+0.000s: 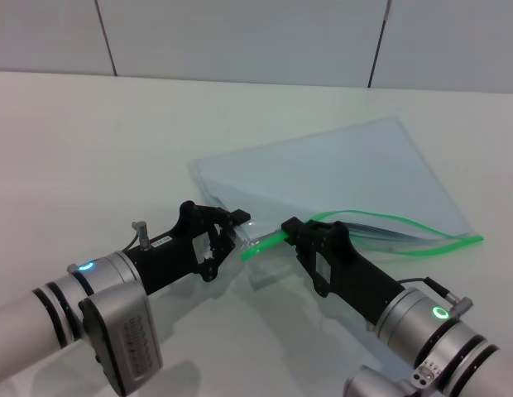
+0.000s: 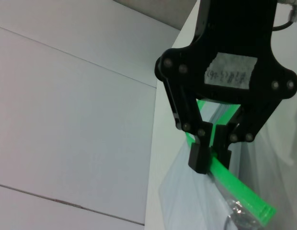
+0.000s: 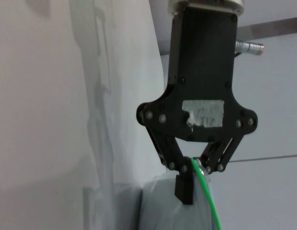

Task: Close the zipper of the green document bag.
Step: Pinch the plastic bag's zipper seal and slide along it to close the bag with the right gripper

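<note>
The large, flat, translucent pale blue-grey plastic document bag point(image 1: 339, 178) lies on the white worktop point(image 1: 91, 149), and its thin bright green plastic zipper strip point(image 1: 389, 227) runs along the bag edge nearest the robot, with the two tracks seen bowed apart beyond the right end effector, so the opening is judged not yet closed. The left end effector point(image 1: 233, 231) is clamped on the bag's near corner at the end of the zipper strip, and the right end effector point(image 1: 294, 231) is pinched together on the green strip just beside that corner, presumably on the slider, though the tab itself cannot be made out. Trouble may arise if the slider is dragged while the corner hold slips: the thin bag would then be pulled along and bunched. A loose pinch may also be slid off the tab, or the gaping tracks may be jammed.
</note>
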You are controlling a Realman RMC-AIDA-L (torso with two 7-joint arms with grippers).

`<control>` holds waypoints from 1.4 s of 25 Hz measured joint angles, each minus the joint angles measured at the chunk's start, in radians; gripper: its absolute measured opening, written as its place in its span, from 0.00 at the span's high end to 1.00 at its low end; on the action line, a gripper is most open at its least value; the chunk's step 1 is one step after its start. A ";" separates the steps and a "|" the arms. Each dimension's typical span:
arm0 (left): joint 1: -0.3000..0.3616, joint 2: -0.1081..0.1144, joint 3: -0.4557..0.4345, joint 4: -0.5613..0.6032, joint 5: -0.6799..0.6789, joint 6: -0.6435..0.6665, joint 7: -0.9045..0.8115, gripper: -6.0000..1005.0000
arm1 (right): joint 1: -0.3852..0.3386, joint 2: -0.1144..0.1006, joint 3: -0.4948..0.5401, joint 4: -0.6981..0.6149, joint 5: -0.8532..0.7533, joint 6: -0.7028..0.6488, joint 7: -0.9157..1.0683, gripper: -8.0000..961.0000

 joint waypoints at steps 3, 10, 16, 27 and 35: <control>0.000 0.000 0.000 0.000 0.000 0.000 0.000 0.94 | -0.002 0.000 0.003 0.000 0.001 0.000 0.000 0.89; 0.003 0.000 0.000 0.000 0.003 0.000 0.003 0.94 | -0.002 -0.001 0.005 -0.008 0.038 0.000 -0.007 0.88; 0.008 -0.001 0.000 0.001 0.003 0.000 0.020 0.94 | 0.001 -0.003 0.007 -0.016 0.090 0.000 -0.025 0.88; 0.009 -0.002 0.004 0.001 0.004 0.001 0.021 0.94 | 0.001 -0.004 0.043 -0.071 0.161 -0.035 -0.025 0.87; 0.011 -0.002 0.006 0.001 0.004 0.002 0.021 0.93 | -0.002 -0.005 0.067 -0.094 0.197 -0.053 -0.027 0.87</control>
